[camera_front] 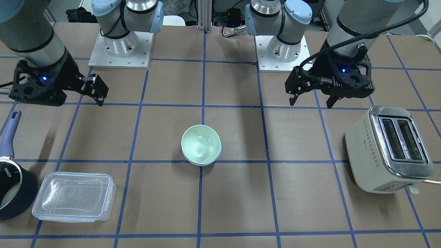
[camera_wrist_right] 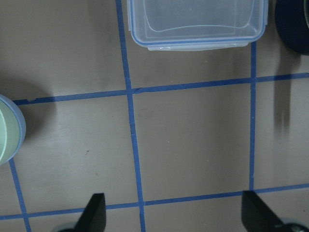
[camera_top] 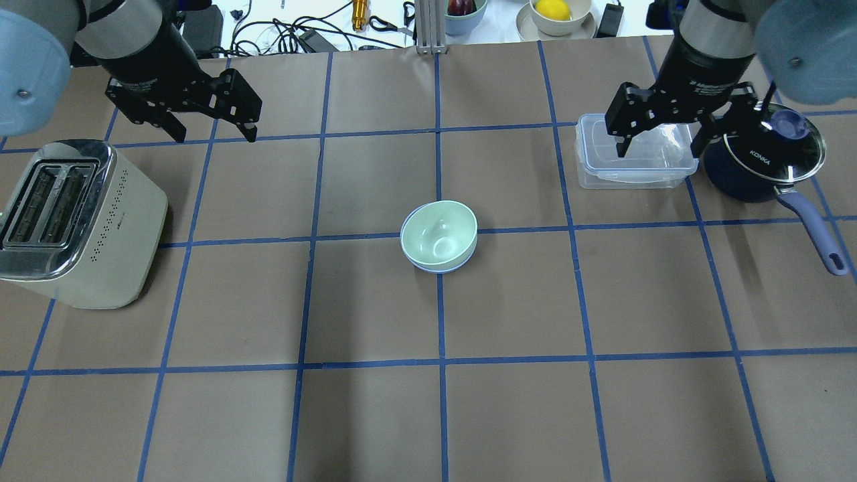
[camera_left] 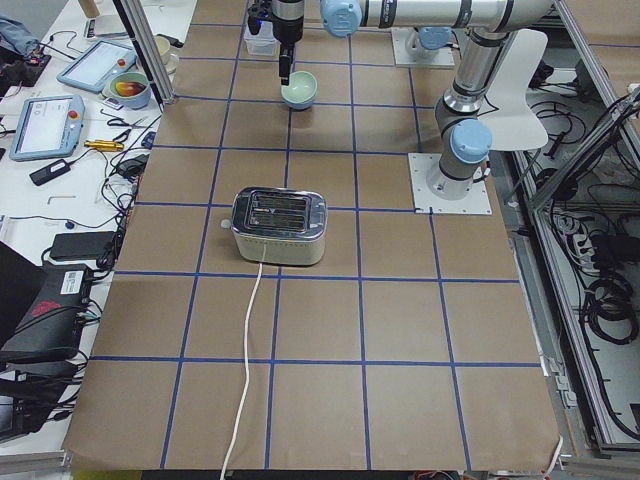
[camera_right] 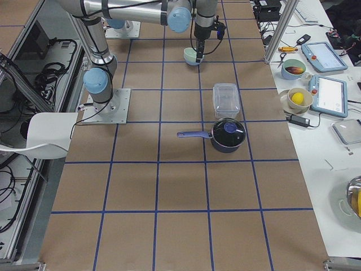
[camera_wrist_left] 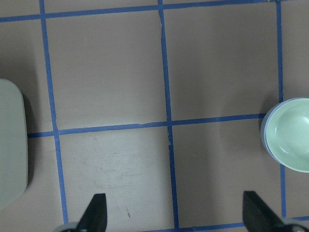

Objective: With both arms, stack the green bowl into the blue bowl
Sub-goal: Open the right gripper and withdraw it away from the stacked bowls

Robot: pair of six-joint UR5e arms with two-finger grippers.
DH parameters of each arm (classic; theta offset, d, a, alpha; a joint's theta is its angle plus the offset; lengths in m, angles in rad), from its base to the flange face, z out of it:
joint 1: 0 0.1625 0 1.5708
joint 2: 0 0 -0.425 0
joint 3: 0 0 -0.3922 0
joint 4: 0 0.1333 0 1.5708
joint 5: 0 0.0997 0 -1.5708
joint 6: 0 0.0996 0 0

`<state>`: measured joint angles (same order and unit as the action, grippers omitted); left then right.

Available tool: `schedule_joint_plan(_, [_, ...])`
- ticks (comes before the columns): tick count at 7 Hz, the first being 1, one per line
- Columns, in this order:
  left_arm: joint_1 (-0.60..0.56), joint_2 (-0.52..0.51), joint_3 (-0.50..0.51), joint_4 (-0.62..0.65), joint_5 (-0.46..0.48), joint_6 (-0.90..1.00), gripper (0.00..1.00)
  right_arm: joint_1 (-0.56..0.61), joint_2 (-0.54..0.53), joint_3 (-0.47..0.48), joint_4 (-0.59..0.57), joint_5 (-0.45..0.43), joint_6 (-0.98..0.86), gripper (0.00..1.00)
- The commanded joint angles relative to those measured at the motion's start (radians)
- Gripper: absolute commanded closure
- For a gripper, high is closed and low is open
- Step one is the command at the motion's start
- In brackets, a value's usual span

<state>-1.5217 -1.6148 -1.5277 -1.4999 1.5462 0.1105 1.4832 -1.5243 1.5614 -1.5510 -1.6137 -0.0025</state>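
1. Nearest the robot we see the bench [camera_top: 535, 402], covered in brown paper and divided by a grid of blue tape lines.

2. Further out, at the bench centre, the green bowl [camera_top: 438, 234] sits nested inside the blue bowl [camera_front: 206, 163]. Only a thin periwinkle edge of the blue bowl shows around the green one. The pair stands upright on a crossing of tape lines. Neither pincer touches it.

3. Level with the bowls and well apart on the robot's left, a cream toaster [camera_top: 80, 227] stands with its two slots facing up.

4. Level with the bowls, the left pincer [camera_top: 216, 136] hangs above the bench, between the toaster and the bowls. Its jaws stand wide apart and hold nothing. In the left wrist view we see the fingertips [camera_wrist_left: 94, 212] at the lower corners, with bare bench between them.

5. At the same depth on the robot's right, the right pincer [camera_top: 659, 148] hangs above the bench near a clear lidded container [camera_top: 636, 167]. Its jaws are likewise wide apart and hold nothing.

6. A dark navy saucepan [camera_top: 763, 164] with a lid stands just beside the container, on its outer side.

7. Farthest out, past the bench edge, we see a bowl holding a yellow fruit [camera_top: 556, 10].
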Motion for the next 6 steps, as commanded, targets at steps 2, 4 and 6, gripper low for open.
schedule_joint_plan(2, [0.000, 0.001, -0.002, 0.000, 0.000, 0.000, 0.00, 0.015, -0.053, -0.007, 0.070, 0.064, 0.016, 0.00])
schedule_joint_plan(4, [0.000, -0.004, 0.010, 0.003, -0.001, 0.001, 0.00, 0.055, -0.060, -0.007, 0.069, 0.058, 0.016, 0.00])
schedule_joint_plan(6, [0.000, -0.002, 0.001, 0.003, -0.001, 0.002, 0.00, 0.055, -0.059, -0.007, 0.072, 0.054, 0.016, 0.00])
